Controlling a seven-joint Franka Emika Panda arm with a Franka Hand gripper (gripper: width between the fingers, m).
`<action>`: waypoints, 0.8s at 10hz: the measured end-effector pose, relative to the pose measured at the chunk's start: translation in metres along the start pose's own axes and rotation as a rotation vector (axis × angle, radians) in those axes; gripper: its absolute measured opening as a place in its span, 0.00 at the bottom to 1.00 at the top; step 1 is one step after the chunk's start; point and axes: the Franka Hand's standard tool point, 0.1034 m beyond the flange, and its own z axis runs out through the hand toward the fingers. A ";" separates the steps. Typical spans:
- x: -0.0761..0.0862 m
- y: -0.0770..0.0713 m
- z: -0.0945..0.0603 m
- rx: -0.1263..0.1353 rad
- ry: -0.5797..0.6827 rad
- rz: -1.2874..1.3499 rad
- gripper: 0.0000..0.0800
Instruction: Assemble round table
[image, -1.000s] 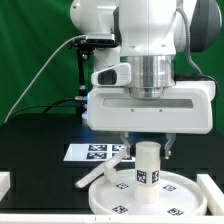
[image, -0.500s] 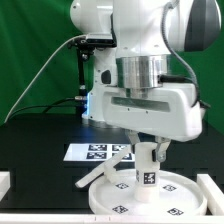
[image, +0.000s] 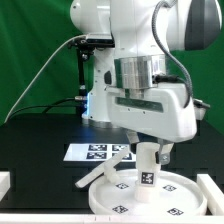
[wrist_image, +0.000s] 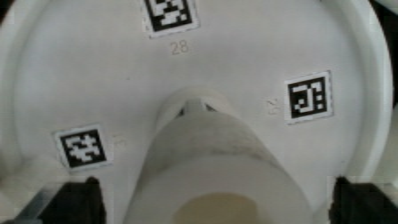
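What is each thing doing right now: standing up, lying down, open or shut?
Leg: standing upright on the disc.
Round disc: lying flat, rim up.
Cross-shaped foot piece: lying loose at the disc's edge, not attached.
Gripper: open, one finger on each side of the leg.
Marker board: lying flat on the table.

Black bench (image: 40, 140) with a large round disc (image: 125, 203) under the pincer (image: 149, 152), the marker board (image: 92, 152) behind it, and a cross-shaped foot piece (image: 98, 174) at the exterior view's left.

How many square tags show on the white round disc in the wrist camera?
3 tags on the white rimmed plastic disc: one beyond the thick cylindrical leg, one each side of it; the leg may hide more.
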 end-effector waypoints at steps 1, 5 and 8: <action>0.001 -0.001 0.002 -0.003 0.009 -0.289 0.81; -0.008 -0.005 0.002 -0.037 0.018 -0.667 0.81; -0.012 -0.007 0.003 -0.100 0.027 -1.185 0.81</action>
